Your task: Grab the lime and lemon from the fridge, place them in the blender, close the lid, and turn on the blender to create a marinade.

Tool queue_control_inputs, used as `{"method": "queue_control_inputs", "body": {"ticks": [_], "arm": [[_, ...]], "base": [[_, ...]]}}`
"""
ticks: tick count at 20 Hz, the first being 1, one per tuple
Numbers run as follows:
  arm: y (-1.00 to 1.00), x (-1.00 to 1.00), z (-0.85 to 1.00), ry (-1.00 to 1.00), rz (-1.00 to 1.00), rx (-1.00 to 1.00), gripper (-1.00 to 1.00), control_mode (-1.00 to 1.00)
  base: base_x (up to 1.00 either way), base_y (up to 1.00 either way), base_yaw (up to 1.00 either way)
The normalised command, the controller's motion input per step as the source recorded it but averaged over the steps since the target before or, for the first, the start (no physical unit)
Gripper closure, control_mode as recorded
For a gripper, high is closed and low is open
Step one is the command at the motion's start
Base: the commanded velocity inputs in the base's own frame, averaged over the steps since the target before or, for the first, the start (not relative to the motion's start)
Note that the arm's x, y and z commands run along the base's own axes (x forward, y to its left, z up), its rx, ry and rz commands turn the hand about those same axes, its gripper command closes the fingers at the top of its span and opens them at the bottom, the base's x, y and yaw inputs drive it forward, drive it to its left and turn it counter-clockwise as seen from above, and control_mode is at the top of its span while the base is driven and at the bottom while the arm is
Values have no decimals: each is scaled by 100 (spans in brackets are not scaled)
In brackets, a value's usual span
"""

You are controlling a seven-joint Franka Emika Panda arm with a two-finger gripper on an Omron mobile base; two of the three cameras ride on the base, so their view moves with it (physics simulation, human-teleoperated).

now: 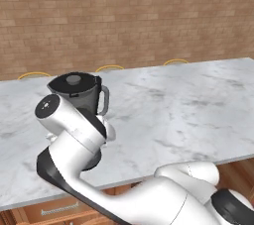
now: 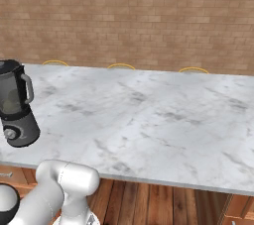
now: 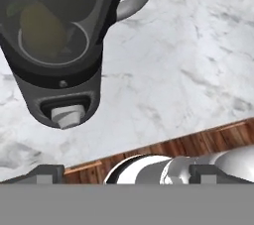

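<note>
The blender (image 1: 82, 95) stands on the marble counter at the left, and the black lid (image 1: 74, 79) with its grey cap sits on the jug's mouth. In the right base view the blender (image 2: 16, 105) is at the far left, its silver knob (image 2: 10, 132) facing the front edge. In the hand view the knob (image 3: 67, 115) is close ahead, slightly left of centre. The lemon (image 3: 42, 29) shows as a yellow blur through the smoky jug. I cannot make out the lime clearly. My gripper (image 3: 128, 172) is open and holds nothing. The fridge is out of view.
The marble counter (image 2: 149, 120) stretches wide to the right of the blender. A brick wall (image 1: 129, 16) rises behind it, with yellow stool tops (image 2: 121, 65) at the far edge. Wooden drawers (image 1: 59, 209) sit under the near edge, where my arm stands.
</note>
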Motion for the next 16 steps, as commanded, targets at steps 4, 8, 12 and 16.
{"method": "queue_control_inputs", "body": {"ticks": [4,8,12,16], "arm": [[5,27,-23,0,5,3,-100,-100],[12,21,-23,0,4,4,100,-100],[16,11,-20,0,1,3,100,-100],[23,7,-15,0,0,3,100,-100]], "base": [[0,0,0],[0,0,0],[0,0,0],[0,0,0]]}}
